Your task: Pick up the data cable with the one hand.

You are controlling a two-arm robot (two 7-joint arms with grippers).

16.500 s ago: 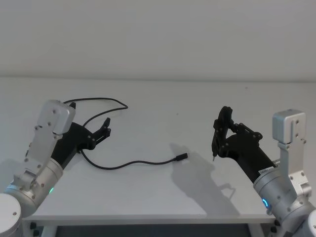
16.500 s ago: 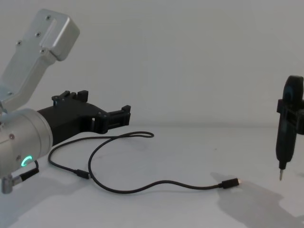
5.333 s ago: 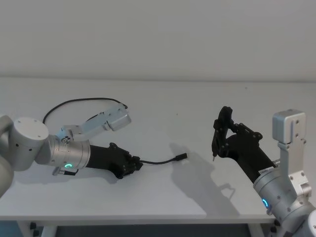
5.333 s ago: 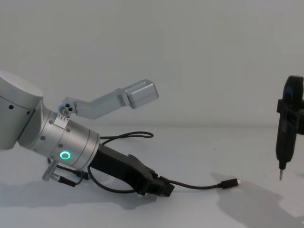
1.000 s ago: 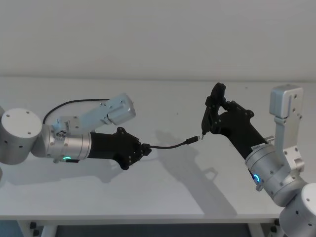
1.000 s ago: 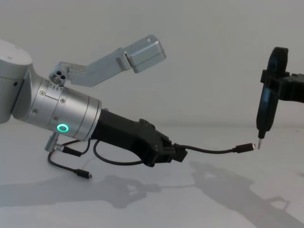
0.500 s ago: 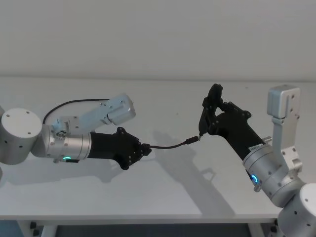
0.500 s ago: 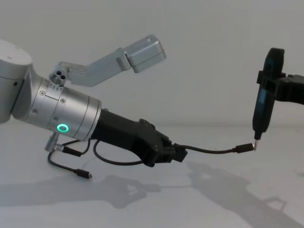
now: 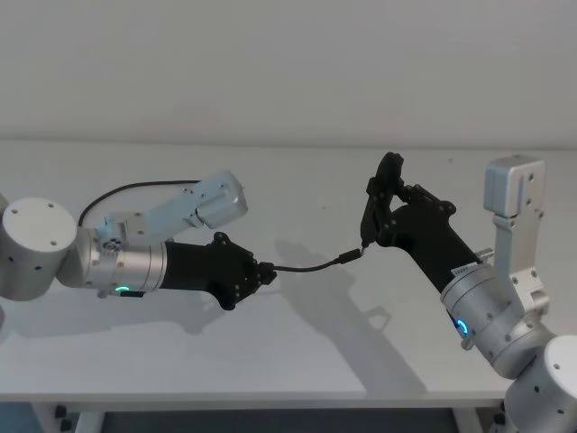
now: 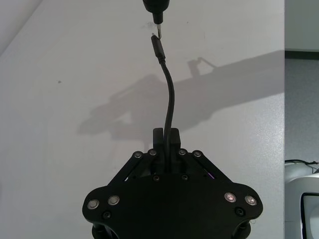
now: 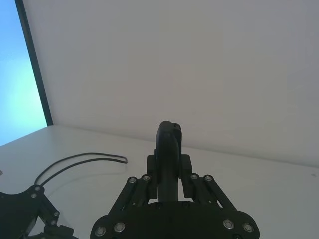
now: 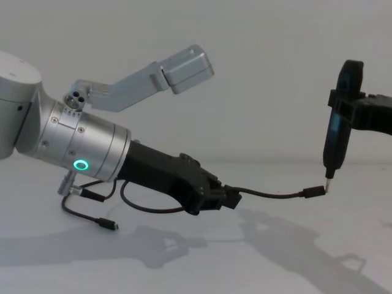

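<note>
The data cable is a thin black cord, and my left gripper, black with a green-ringed silver wrist, is shut on it above the table. From the shut fingers the cable arches forward to its metal-tipped plug. Its rest hangs back under the wrist, with the other plug lying on the table. My right gripper is shut on a narrow black pointed tool with a blue stripe. The tool's tip sits right at the plug.
The white table stretches to a plain wall behind. A loop of the cable lies at the back left behind my left arm. Shadows of both arms fall on the table's middle.
The right arm has shifted the pointed tool slightly left, bringing its tip onto the cable's plug. The left gripper and the held cable have stayed put.
</note>
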